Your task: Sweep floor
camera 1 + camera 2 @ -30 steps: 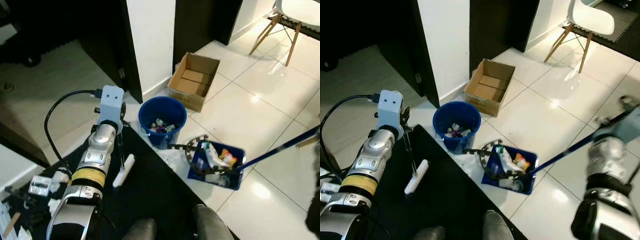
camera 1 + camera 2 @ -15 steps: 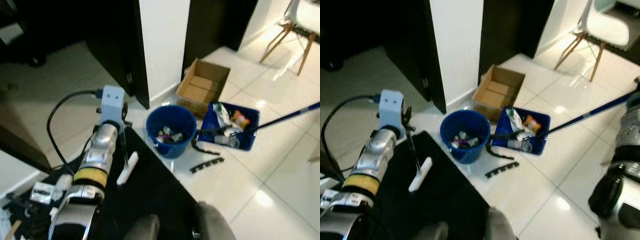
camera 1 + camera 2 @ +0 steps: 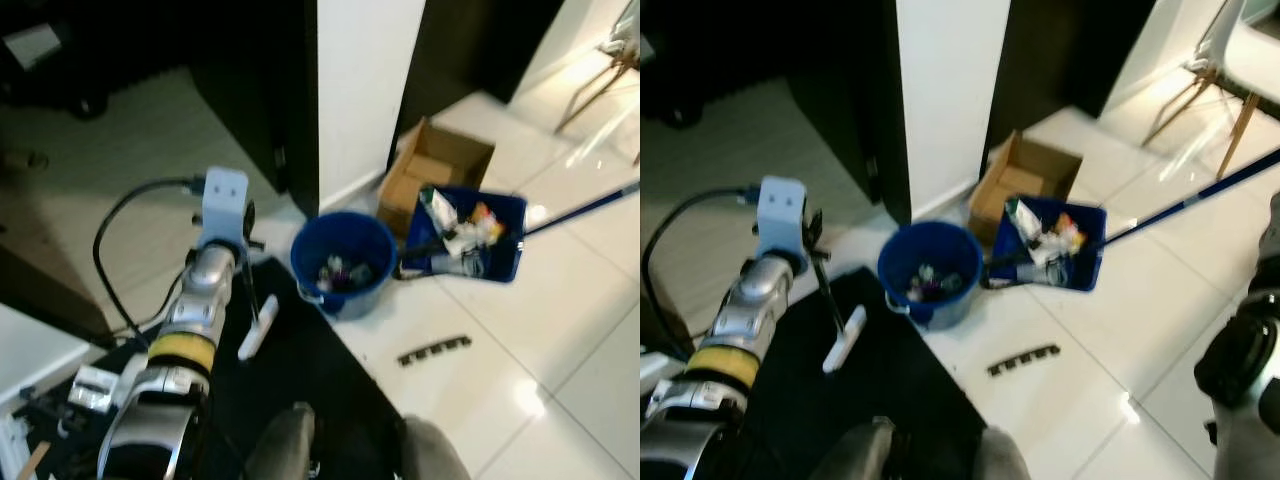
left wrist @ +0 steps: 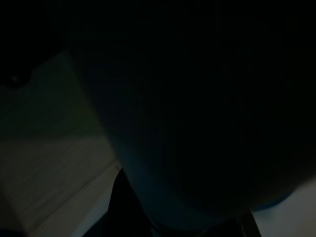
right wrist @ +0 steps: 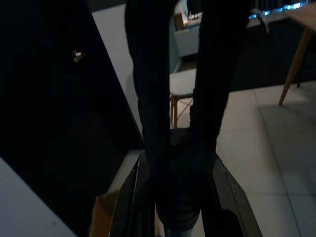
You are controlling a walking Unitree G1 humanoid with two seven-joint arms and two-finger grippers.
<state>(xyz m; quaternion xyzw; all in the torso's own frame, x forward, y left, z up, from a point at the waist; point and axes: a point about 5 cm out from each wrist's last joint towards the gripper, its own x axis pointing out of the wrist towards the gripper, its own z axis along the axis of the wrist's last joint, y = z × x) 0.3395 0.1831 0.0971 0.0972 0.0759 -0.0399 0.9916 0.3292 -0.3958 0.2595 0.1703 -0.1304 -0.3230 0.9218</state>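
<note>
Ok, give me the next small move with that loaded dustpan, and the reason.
Probably tip the blue long-handled dustpan further over the round blue bucket. It hangs raised beside the bucket's rim, crumpled litter inside, so its load looks ready to slide in. A black comb-like strip lies on the white tiles.

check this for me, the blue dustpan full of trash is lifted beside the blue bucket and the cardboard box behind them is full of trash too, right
Not quite. The cardboard box looks empty in the right eye view. The rest holds: the blue dustpan, loaded with trash, is raised on its long handle beside the blue bucket, which already holds some litter.
</note>
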